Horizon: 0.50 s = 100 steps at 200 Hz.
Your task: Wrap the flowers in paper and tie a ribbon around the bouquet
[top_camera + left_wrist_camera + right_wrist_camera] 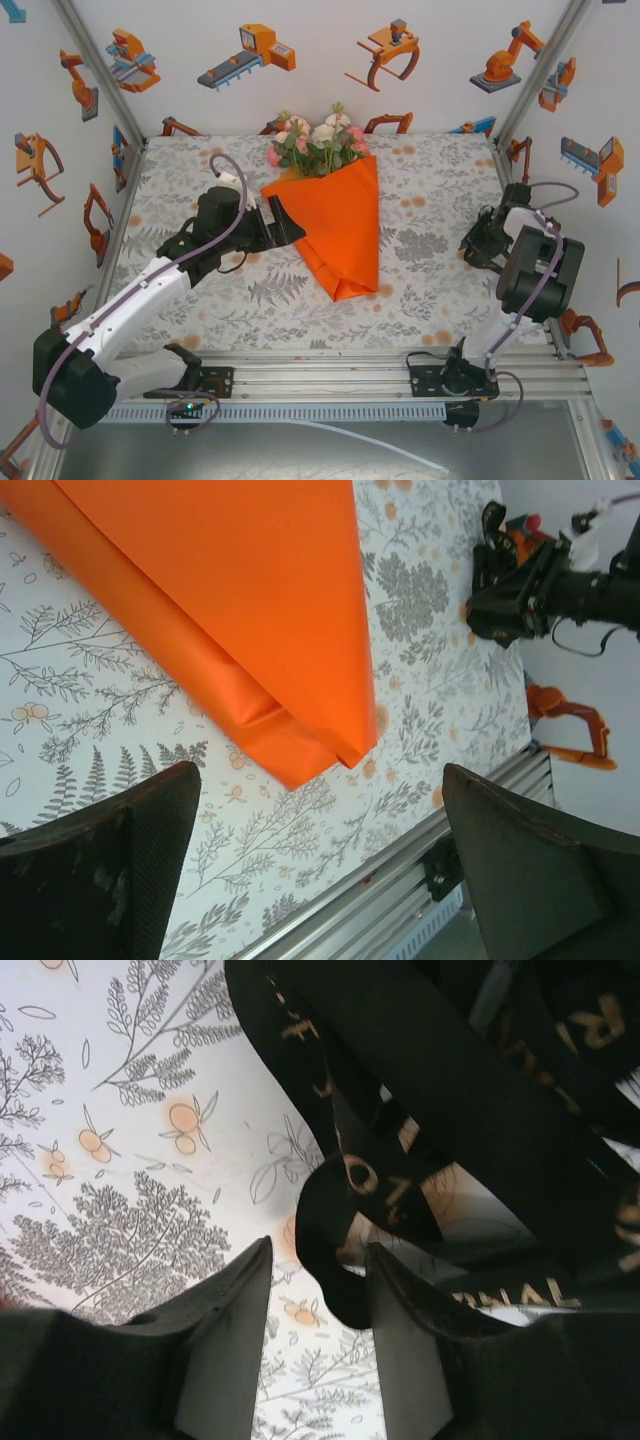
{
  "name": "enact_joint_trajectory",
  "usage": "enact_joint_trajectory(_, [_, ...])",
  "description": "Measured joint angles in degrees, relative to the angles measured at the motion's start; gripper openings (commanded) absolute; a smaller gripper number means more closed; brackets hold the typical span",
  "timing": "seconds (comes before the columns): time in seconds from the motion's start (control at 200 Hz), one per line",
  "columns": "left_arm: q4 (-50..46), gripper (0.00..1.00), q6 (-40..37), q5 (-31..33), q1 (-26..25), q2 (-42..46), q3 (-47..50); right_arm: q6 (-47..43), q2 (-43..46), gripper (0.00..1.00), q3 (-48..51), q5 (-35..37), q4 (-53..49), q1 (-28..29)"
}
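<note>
Left gripper [320,772] stands wide, the paper [250,600] just ahead hiding the flowers' [316,140] stems. Right gripper [318,1250] is narrow, ribbon [450,1110] looped at its tips, grip unclear.

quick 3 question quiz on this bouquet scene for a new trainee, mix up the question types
1. True or false: the flowers are already wrapped in the orange paper.
2. The left gripper is: A open, B shut on the paper, C shut on a flower.
3. Fill in: the black ribbon with gold lettering lies at the ___ gripper's fingertips.

Key: 1 true; 2 A; 3 right gripper.
</note>
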<state>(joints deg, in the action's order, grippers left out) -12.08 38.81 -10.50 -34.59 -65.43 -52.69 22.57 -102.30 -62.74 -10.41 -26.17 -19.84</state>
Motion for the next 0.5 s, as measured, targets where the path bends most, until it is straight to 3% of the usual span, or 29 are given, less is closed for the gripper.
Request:
enact_joint_trajectory(0.07, [-1.22,0.99,-0.98,-0.7,-0.07,0.0,-0.02,0.22,-0.57,0.09,-0.11,-0.48,1.07,0.83])
enact_joint_trajectory(0.135, [-2.14,0.99,-1.51,-1.2,-0.13,0.0,-0.02,0.48,-0.7,0.0,-0.11,-0.72,1.29,1.81])
enact_joint_trajectory(0.255, [-2.62,0.99,-1.9,-2.34,-0.5,-0.02,-0.04,1.68,0.92,0.0,-0.11,-1.27,0.37,3.89])
enact_joint_trajectory(0.36, [-1.07,0.99,-2.19,-4.26,-1.68,-0.79,-0.33,5.81,7.89,0.0,-0.09,-2.03,-1.53,7.06])
enact_joint_trajectory(0.501, [6.73,0.98,-2.19,-8.35,-4.5,-5.16,-1.68,17.46,24.0,0.0,0.0,-1.01,0.52,20.5])
